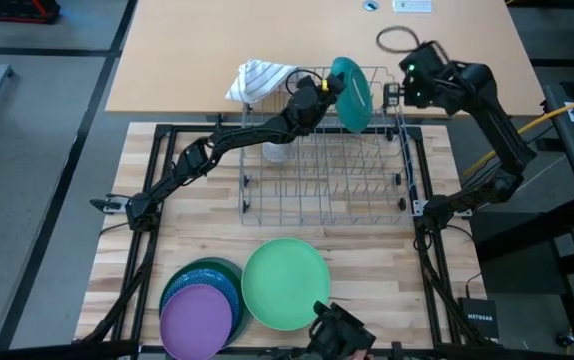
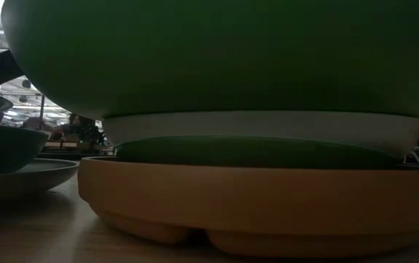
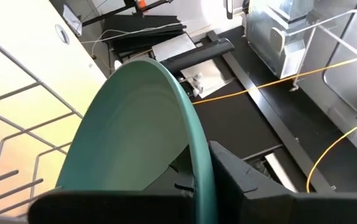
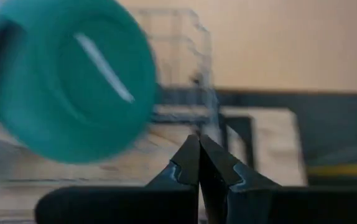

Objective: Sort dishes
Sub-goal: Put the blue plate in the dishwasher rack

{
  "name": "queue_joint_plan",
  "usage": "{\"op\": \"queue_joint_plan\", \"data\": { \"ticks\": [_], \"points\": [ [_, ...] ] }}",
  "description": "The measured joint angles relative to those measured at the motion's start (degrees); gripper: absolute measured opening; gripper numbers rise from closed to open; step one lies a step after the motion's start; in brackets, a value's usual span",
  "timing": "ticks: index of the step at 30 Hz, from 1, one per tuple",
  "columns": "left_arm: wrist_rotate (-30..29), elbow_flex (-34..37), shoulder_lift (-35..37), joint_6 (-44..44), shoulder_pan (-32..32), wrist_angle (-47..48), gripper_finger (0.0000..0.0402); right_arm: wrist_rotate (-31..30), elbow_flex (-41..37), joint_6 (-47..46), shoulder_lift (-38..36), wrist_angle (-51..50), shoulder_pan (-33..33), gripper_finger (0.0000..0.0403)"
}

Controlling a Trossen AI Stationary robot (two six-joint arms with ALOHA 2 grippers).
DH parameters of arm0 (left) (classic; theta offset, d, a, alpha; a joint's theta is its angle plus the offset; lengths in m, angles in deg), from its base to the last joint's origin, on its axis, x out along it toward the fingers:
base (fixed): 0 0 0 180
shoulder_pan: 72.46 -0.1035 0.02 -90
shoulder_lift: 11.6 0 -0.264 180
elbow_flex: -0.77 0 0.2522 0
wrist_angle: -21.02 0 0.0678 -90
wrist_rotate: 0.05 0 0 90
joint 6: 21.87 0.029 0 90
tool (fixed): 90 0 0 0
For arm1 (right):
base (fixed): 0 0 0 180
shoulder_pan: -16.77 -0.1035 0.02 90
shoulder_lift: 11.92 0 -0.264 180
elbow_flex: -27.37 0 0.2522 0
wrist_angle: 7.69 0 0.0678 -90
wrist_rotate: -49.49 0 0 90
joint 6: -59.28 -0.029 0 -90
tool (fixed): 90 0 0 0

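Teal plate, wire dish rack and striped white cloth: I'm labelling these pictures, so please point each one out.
teal plate (image 1: 352,92), high view, middle of its face, held on edge over the rack.
wire dish rack (image 1: 319,195), high view, wires near its front.
striped white cloth (image 1: 259,78), high view, middle of the folded cloth.

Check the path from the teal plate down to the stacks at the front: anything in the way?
The left gripper holds the teal plate on edge above the wire rack's far end. The rack's upright wires lie between it and the plate stacks; lifted over them, nothing else visible blocks it.
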State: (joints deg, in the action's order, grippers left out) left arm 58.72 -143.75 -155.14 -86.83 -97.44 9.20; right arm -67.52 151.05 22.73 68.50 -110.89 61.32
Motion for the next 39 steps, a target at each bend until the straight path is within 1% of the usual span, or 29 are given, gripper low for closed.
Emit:
{"op": "queue_joint_plan", "data": {
  "ticks": [2, 4, 9, 12, 13, 15, 16, 19, 21, 24, 27, 28, 33, 36, 39],
  "points": [
    [-0.05, 0.00, 0.01, -0.12, -0.03, 0.00, 0.0017, -1.76, -2.60, -3.13, -0.12, -0.59, 0.57, 0.0005],
    [0.02, 0.00, 0.00, 0.43, 0.04, -0.14, 0.0014, -2.16, -5.75, -4.95, -0.30, -0.39, 2.26, 0.0005],
    [0.12, 0.00, 0.01, -0.19, 0.05, -0.18, 0.0013, -2.72, -13.27, -5.38, -0.28, 3.30, 6.75, 0.0005],
    [0.12, 0.00, 0.00, -0.07, 0.04, -0.16, 0.0017, -6.87, -16.45, -6.53, -0.10, 6.38, 6.83, 0.0005],
    [0.12, 0.00, 0.02, -0.06, 0.02, -0.16, 0.0017, -6.76, -17.16, -6.65, 0.00, 7.04, 6.85, 0.0005],
    [0.12, 0.00, 0.00, 0.27, 0.04, -0.18, 0.0017, -4.31, -18.75, -6.91, 0.62, 8.02, 6.95, 0.0005],
    [0.10, 0.00, 0.01, 0.48, 0.06, -0.18, 0.0017, -4.45, -19.65, -6.95, 1.09, 8.41, 7.15, 0.0005],
    [0.10, 0.00, 0.01, 0.52, 0.04, -0.16, 0.0014, -6.45, -20.92, -6.98, 1.46, 8.87, 7.26, 0.0005],
    [0.10, 0.00, 0.00, 0.34, 0.05, -0.16, 0.0013, -6.01, -22.24, -7.04, 2.09, 9.33, 7.61, 0.0005],
    [0.08, 0.00, 0.00, 0.28, 0.08, -0.04, 0.0015, -6.89, -24.27, -6.54, 3.02, 10.55, 8.40, 0.0005],
    [0.07, 0.00, 0.02, 0.43, 0.08, 0.49, 0.0017, -9.83, -24.57, -7.14, 3.17, 10.42, 8.38, 0.0005],
    [0.07, 0.00, 0.01, 0.38, 0.10, 0.57, 0.0017, -9.94, -24.89, -7.17, 3.42, 10.48, 8.40, 0.0005],
    [0.10, 0.00, 0.00, 0.04, 0.02, 1.09, 0.0013, -9.93, -26.61, -8.04, 3.22, 10.97, 8.29, 0.0005],
    [0.12, 0.00, 0.00, 0.03, -0.04, 1.05, 0.0013, -6.93, -28.50, -8.94, 3.37, 11.39, 8.31, 0.0005],
    [0.10, 0.00, 0.00, -0.71, -0.21, 1.12, 0.0017, -6.80, -29.08, -8.96, 3.35, 11.92, 8.31, 0.0005]
  ]
}}
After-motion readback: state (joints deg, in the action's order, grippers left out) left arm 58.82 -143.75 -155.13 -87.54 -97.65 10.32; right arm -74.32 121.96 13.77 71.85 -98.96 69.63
